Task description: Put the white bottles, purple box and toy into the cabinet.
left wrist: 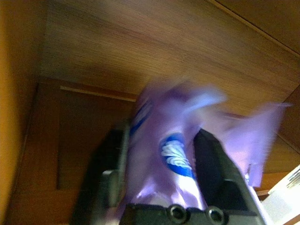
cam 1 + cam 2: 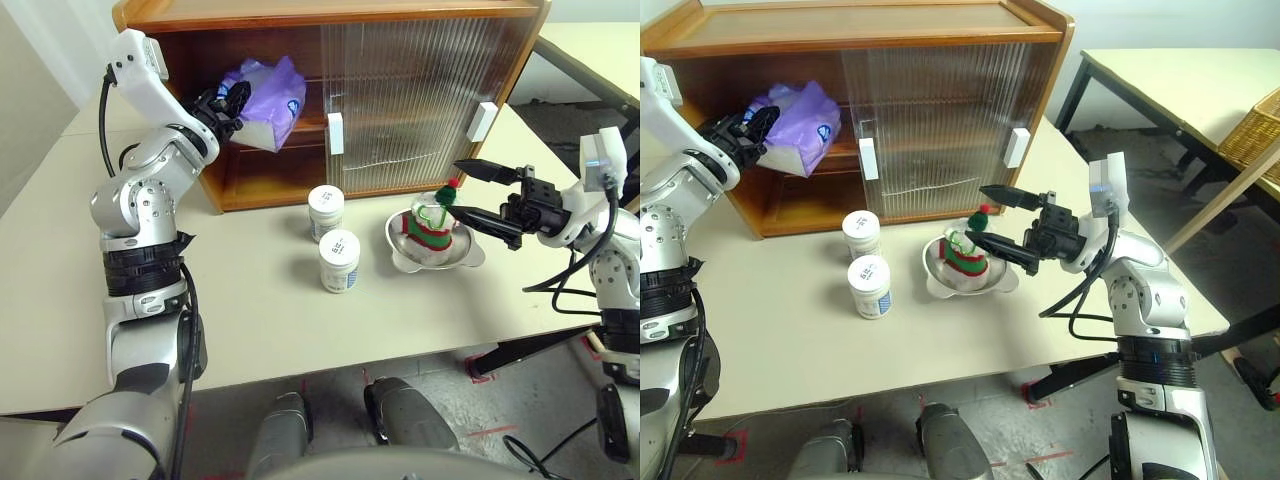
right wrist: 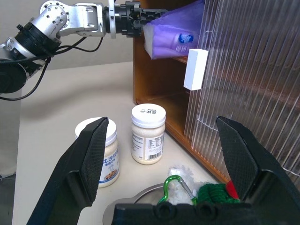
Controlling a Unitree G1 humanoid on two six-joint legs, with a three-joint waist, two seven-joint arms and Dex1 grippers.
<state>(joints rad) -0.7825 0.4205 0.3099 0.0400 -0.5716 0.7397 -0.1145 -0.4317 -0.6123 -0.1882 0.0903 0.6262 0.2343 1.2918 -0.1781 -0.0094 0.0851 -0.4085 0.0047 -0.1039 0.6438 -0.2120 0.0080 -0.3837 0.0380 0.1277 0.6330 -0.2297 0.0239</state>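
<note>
Soft lilac-purple tissue pack with a blue round logo (image 2: 268,100) sitting between the left gripper's (image 2: 232,106) two black fingers, up at the open left side of the big wooden cabinet with ribbed translucent sliding doors (image 2: 420,90), right around its upper shelf. Those jaws are clamped on the pack; in the left wrist view both fingers flank it closely, pack blurred.

Right gripper (image 2: 478,192) off to the right, jaws wide apart, nothing between them, hovering just beside the small white plush toy in red-and-green striped knit (image 2: 433,222). Toy lying in a shiny steel bowl (image 2: 405,262) on the pale tabletop (image 2: 260,330).

Two squat white plastic jars with screw lids standing on the tabletop in front of the cabinet: one nearer it (image 2: 326,212), the other (image 2: 339,261) just in front, close together, left of the bowl.
</note>
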